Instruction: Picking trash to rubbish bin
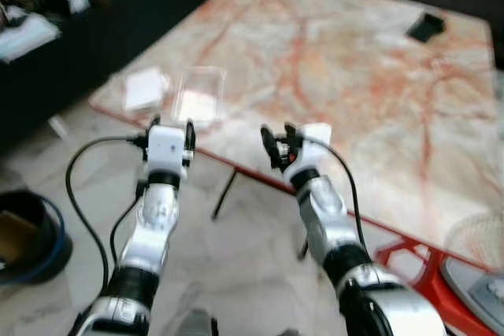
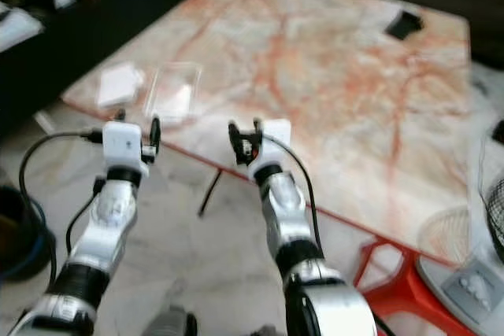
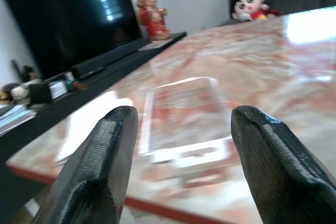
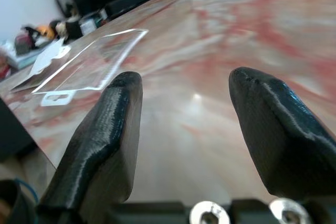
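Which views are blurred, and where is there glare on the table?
Both eye views are softly blurred; in the left wrist view the marble table shows bright glare at its far edge and the clear plastic package is hazy; in the right wrist view a small glint lies between the open fingers.

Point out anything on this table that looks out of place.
An empty clear plastic package and a white paper piece lie loose near the marble table corner, like litter. Both grippers, left and right, hover open at the edge.

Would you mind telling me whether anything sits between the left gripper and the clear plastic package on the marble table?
Nothing visible does. The left gripper is open at the table's near edge, with the clear plastic package lying flat just ahead of it. The white paper lies beside the package, off that line.
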`<state>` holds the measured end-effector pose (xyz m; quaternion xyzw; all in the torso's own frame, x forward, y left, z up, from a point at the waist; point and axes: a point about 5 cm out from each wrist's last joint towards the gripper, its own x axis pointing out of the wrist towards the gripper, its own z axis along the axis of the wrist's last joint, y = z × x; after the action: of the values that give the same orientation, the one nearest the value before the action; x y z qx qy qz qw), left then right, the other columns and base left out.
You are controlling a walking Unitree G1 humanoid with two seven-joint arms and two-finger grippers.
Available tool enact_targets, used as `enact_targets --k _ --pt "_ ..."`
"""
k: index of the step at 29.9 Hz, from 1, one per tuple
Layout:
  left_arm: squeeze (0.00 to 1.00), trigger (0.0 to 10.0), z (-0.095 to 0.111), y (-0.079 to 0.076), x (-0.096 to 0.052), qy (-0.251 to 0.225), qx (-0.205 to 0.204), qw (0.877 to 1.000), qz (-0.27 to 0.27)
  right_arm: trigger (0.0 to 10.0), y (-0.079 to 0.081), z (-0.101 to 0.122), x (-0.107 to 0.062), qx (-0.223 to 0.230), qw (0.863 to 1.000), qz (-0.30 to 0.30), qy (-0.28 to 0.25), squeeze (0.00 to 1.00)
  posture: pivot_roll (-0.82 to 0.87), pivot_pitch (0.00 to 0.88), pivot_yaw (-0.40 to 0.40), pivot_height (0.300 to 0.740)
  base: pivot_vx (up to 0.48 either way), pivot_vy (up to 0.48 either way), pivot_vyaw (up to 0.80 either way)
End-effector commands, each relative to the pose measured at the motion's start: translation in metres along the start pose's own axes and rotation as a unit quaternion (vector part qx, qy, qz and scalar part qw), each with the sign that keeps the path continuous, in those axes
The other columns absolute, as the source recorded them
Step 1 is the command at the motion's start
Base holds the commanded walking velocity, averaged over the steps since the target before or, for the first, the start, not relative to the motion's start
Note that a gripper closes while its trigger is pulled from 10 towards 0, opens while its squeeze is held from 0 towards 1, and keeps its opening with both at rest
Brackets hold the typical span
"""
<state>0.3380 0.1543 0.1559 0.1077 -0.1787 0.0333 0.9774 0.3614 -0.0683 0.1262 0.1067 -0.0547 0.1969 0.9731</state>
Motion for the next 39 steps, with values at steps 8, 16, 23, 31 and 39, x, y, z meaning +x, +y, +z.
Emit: enact_targets --k 8,16,23,31,39 --pt "0.0 10.0 0.007 0.002 0.002 -0.006 -0.023 1.0 0.01 10.0 0.001 0.0 -0.001 0.004 1.0 0.003 -0.003 0.0 0.13 0.176 -0.034 0.74 0.0 0.0 0.0" --pt "0.0 10.0 0.012 0.007 0.007 -0.008 -0.025 0.999 0.024 10.0 0.003 0.0 -0.001 -0.002 1.0 0.008 -0.003 0.0 0.13 0.178 -0.033 0.74 0.0 0.0 0.0" --pt "0.0 10.0 0.011 0.01 0.004 -0.004 -0.029 0.999 0.032 10.0 0.003 0.001 0.0 -0.008 1.0 0.011 -0.004 0.0 0.13 0.18 -0.035 0.74 0.0 0.0 0.0" --pt "0.0 10.0 0.01 0.011 0.002 -0.003 -0.044 0.998 0.038 10.0 0.002 0.002 0.001 -0.007 1.0 0.01 -0.003 0.0 0.12 0.18 -0.041 0.74 -0.061 0.21 0.0" --pt "0.0 10.0 0.011 0.01 0.002 -0.002 -0.037 0.999 0.036 10.0 0.002 0.002 0.001 -0.005 1.0 0.011 -0.001 0.0 0.12 0.181 -0.043 0.74 0.0 0.097 0.0"
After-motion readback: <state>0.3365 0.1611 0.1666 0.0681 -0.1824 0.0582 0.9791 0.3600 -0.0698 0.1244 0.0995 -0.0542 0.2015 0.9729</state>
